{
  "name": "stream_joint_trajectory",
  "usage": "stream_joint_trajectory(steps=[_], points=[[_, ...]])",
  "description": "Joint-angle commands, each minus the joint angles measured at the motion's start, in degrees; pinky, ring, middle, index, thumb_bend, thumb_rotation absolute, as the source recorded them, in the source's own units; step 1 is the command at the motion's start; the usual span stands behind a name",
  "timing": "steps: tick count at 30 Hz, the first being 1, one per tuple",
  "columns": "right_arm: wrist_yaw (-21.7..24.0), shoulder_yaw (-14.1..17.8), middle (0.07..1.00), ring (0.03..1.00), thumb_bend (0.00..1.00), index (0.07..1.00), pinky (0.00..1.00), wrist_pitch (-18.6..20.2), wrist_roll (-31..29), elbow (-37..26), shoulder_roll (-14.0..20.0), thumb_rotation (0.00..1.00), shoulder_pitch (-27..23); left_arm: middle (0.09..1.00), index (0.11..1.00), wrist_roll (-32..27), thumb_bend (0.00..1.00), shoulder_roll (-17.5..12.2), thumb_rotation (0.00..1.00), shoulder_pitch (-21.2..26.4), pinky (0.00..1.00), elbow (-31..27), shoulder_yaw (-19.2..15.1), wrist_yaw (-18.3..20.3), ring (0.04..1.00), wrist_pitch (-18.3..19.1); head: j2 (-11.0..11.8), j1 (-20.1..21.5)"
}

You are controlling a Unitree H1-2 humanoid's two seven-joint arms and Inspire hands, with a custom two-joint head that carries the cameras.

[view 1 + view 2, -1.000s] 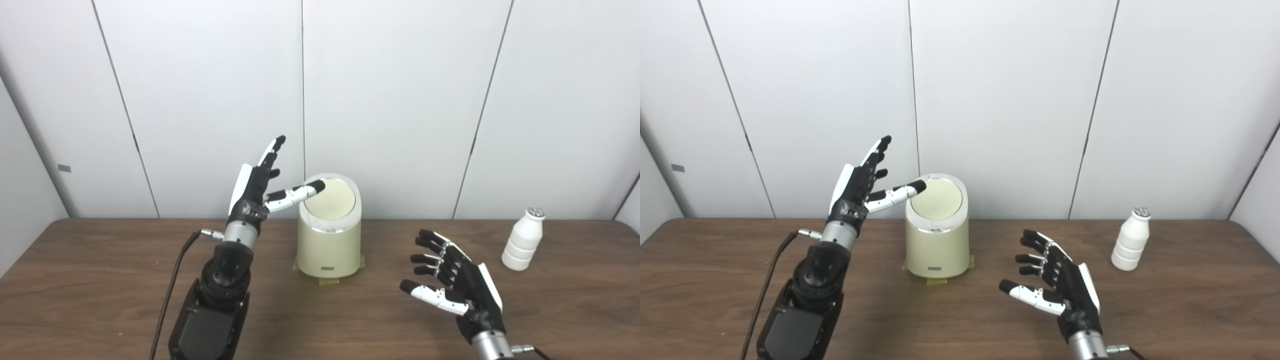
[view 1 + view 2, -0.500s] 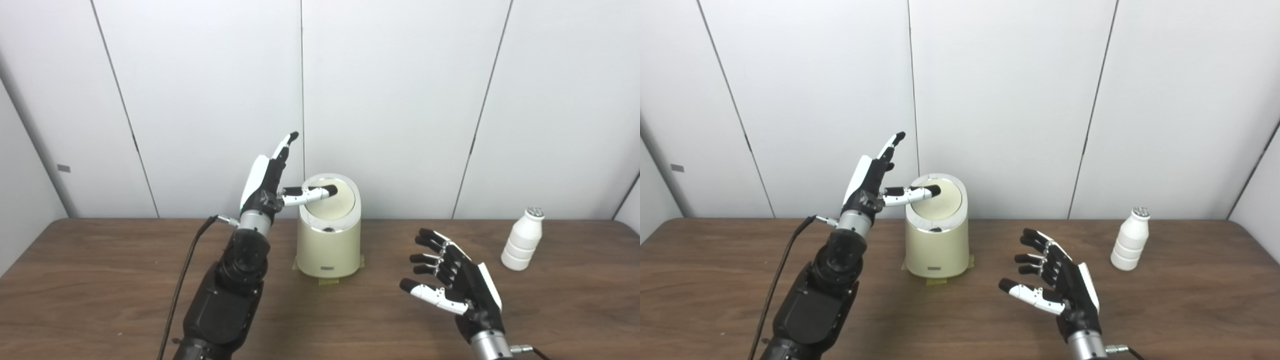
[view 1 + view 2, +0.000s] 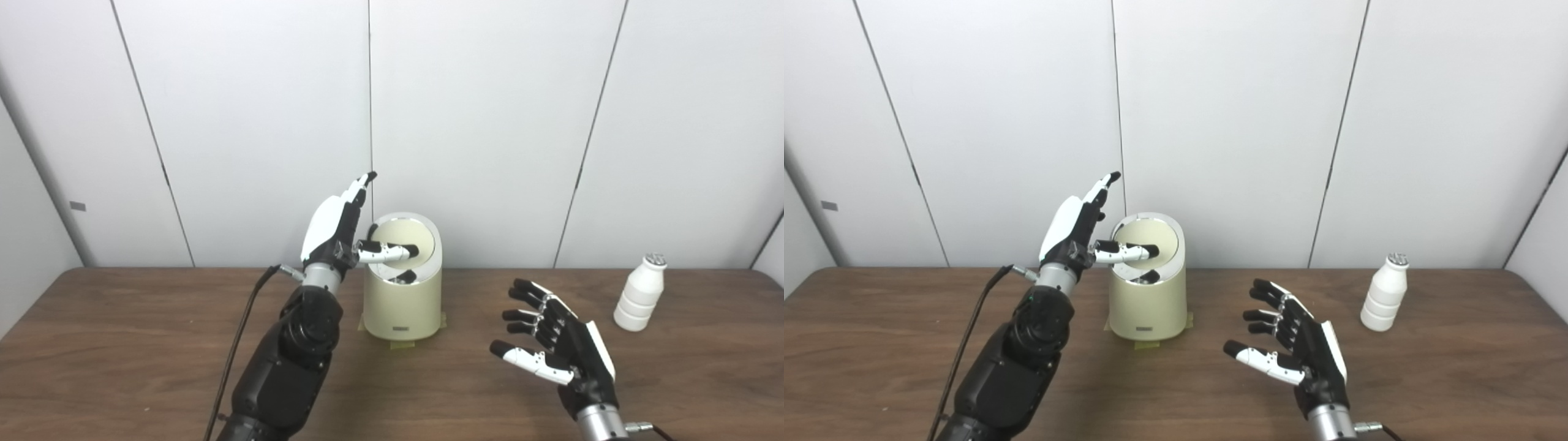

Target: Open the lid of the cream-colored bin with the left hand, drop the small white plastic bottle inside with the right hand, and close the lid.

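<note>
The cream-colored bin (image 3: 402, 306) stands on the wooden table near the back wall. Its round lid (image 3: 409, 236) is still shut, flush in the rim. My left hand (image 3: 339, 228) is open beside the bin's left side, fingers pointing up, and its thumb (image 3: 392, 250) lies across the lid, pressing on it. The small white plastic bottle (image 3: 639, 293) stands upright at the far right. My right hand (image 3: 554, 348) hovers open over the table, between bin and bottle, holding nothing.
Tape patches (image 3: 401, 345) sit under the bin's base. A black cable (image 3: 236, 343) runs along my left arm. White wall panels (image 3: 490, 122) rise just behind the bin. Bare wooden table (image 3: 122, 343) spreads to the left and in front.
My left hand moved right and lower, its thumb sliding from the lid's left rim onto the lid. The lid's front edge has not tipped down. The right hand and bottle stayed still.
</note>
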State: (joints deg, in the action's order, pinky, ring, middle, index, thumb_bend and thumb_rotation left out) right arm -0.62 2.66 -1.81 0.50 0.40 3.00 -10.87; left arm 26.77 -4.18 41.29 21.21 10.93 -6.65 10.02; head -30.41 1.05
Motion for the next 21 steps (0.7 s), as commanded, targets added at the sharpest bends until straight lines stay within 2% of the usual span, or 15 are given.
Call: stream_joint_trajectory(steps=[1,6,16,21], points=[[-0.19,0.14,0.792,0.67,0.83,0.775,0.62,-3.14,-0.09,-1.26,0.14,0.18,-1.94,1.0,1.0,1.27,0.91,-0.42,0.19,3.67,0.8,-0.04,0.13,-1.7,1.0,-1.21,-0.14,0.14],[-0.29,0.03,0.793,0.679,0.83,0.776,0.63,-2.65,0.03,-2.02,-0.08,0.17,-1.85,1.0,1.0,1.14,0.91,-0.12,0.2,3.88,0.8,0.82,-0.23,-1.65,1.0,-0.39,-0.1,0.5],[-0.37,-0.05,0.789,0.663,0.84,0.776,0.62,-2.87,0.06,-2.26,-0.28,0.17,-1.82,1.0,1.0,1.14,0.89,-0.42,0.21,4.83,0.8,4.29,-0.27,-2.93,1.0,-1.55,-0.13,1.02],[-0.32,0.05,0.783,0.64,0.84,0.772,0.59,-2.83,-0.43,-2.31,-0.62,0.15,-1.88,1.0,1.0,0.74,0.88,-0.64,0.21,5.16,0.79,5.17,-0.31,-3.14,1.0,-1.79,-0.18,1.12]])
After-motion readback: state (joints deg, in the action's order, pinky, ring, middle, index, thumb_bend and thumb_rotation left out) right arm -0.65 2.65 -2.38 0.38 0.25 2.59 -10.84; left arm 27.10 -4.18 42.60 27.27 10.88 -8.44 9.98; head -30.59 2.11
